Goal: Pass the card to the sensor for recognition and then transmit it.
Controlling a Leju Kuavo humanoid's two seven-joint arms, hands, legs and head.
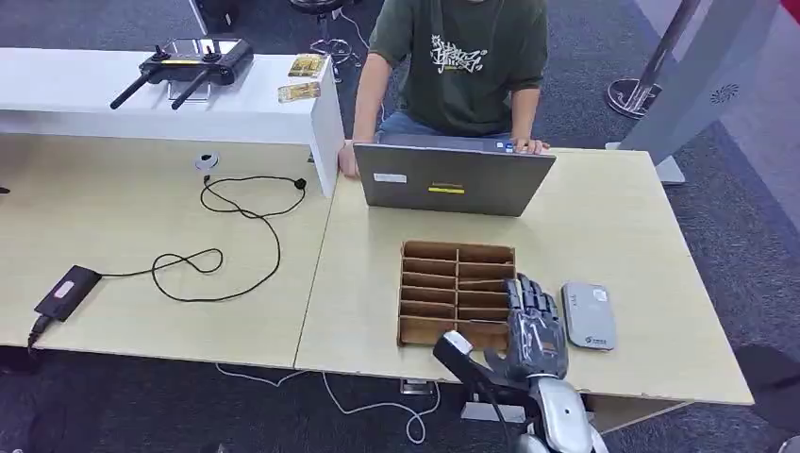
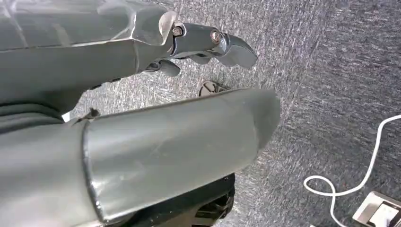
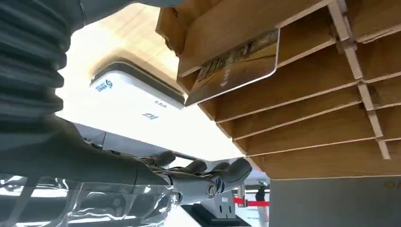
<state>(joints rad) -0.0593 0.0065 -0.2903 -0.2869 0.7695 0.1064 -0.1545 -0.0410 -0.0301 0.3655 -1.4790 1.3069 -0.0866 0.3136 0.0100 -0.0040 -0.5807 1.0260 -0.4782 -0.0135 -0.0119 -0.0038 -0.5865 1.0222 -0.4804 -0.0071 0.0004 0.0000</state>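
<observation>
A brown slotted card rack (image 1: 457,293) stands on the table in front of the laptop. In the right wrist view a gold-printed card (image 3: 236,66) sticks out of one slot of the rack (image 3: 307,94). The white-and-grey card sensor (image 1: 588,315) lies flat just right of the rack, also seen close up as the sensor (image 3: 137,97). My right hand (image 1: 533,326) hovers over the rack's front right corner, between rack and sensor, fingers apart and holding nothing (image 3: 198,177). My left hand (image 2: 142,109) hangs over grey carpet, fingers loosely extended, empty.
A person sits behind the open grey laptop (image 1: 453,179) with both hands at it. A black cable (image 1: 226,236) and power brick (image 1: 64,291) lie on the left table. A controller (image 1: 184,61) and two gold cards (image 1: 300,77) rest on the white shelf.
</observation>
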